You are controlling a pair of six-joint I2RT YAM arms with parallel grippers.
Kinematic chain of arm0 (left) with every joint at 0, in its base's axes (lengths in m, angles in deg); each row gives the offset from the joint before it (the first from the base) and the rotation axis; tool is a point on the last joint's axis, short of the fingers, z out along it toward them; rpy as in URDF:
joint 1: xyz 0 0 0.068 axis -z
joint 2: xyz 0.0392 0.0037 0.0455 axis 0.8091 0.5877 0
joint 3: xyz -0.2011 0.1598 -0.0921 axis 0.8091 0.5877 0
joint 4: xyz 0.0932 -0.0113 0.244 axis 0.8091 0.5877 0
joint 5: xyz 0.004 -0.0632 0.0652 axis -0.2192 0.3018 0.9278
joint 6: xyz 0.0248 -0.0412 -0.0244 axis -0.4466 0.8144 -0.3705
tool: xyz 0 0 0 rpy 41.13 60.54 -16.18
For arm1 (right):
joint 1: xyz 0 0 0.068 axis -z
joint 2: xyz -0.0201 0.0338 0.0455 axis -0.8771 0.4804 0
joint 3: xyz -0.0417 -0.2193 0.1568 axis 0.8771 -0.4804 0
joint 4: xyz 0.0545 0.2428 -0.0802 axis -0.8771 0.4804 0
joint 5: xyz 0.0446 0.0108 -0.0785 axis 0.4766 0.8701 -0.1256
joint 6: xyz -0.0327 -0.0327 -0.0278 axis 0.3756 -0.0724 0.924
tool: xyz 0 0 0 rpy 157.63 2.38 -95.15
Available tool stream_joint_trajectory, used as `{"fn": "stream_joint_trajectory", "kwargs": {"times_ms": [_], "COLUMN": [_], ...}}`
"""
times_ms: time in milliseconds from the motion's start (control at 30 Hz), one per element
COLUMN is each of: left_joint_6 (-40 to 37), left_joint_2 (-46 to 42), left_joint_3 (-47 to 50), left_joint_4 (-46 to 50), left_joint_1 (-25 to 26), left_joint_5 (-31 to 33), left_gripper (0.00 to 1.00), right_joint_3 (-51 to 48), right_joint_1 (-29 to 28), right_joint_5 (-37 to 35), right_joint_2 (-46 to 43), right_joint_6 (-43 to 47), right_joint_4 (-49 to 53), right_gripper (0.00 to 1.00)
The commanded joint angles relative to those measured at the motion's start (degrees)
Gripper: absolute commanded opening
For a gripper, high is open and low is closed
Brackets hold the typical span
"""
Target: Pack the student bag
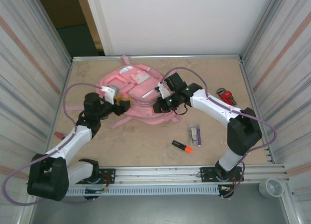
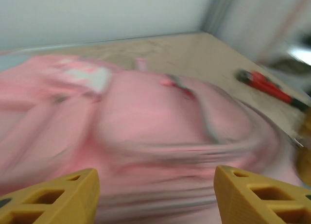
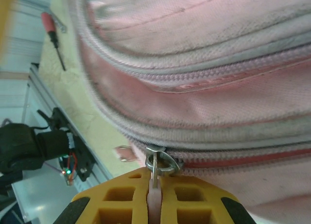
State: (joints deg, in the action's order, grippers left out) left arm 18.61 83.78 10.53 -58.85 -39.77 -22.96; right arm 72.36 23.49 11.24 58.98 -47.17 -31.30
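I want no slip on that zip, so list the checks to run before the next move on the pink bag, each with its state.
1. Right gripper shut on the zip pull: ok.
2. Left gripper bracing the student bag: not ok, jaws open, nothing held.
3. How far that zip is open: cannot tell.
4. Orange highlighter packed: not ok, it lies on the table.
5. Left wrist view sharp enough to aim by: not ok, blurred.
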Motion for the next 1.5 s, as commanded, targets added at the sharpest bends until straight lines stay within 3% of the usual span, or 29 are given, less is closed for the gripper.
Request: {"fn": "stream_joint_trajectory", "kwargs": {"times_ms": [0, 67, 233, 367, 500, 833, 1000, 1100, 1200, 1467], "left_joint_6": [-18.8, -19.4, -28.3, -38.3, -46.2, -48.9, -51.3, -51.4, -50.7, -46.6], "left_joint_2": [-2.7, -4.2, -4.8, -0.4, 2.9, 9.2, 14.8, 16.9, 14.4, 5.1], "left_joint_3": [-0.6, -0.6, 0.8, -1.2, -3.7, -8.6, -12.7, -13.8, -11.2, -2.9], "left_joint_4": [2.8, 3.6, 3.2, 5.7, 8.1, 8.7, 13.8, 15.0, 13.3, 6.5], "left_joint_1": [5.2, 5.5, 6.5, 8.2, 11.2, 12.6, 12.6, 12.6, 11.5, 4.5], "left_joint_5": [2.0, 5.7, -5.3, -8.2, -6.8, -3.0, -1.0, -0.3, 0.1, -9.2], "left_gripper": [0.65, 0.66, 0.66, 0.55, 0.51, 0.47, 0.35, 0.17, 0.01, 0.00], "right_joint_3": [5.0, 5.6, 6.0, 7.8, 8.1, 7.0, 6.7, 6.7, 5.7, 4.2], "right_joint_1": [-0.4, -0.3, -0.2, -0.1, 0.2, 0.1, -0.3, -0.5, 1.2, 12.4], "right_joint_5": [3.5, 3.2, 5.5, 6.8, 7.2, 8.9, 11.0, 11.6, 8.1, -11.2], "right_joint_2": [0.8, 1.6, 2.1, 2.9, 3.1, 3.0, 2.3, 1.6, -0.2, -0.9], "right_joint_6": [4.9, 4.9, 5.0, 6.8, 6.9, 7.1, 8.5, 9.4, 10.7, 7.6], "right_joint_4": [3.1, 3.6, 2.6, 4.6, 4.6, 3.6, 2.5, 2.6, 6.2, 15.9], "right_gripper": [0.00, 0.00, 0.00, 0.00, 0.00, 0.00, 0.00, 0.00, 0.00, 0.00]}}
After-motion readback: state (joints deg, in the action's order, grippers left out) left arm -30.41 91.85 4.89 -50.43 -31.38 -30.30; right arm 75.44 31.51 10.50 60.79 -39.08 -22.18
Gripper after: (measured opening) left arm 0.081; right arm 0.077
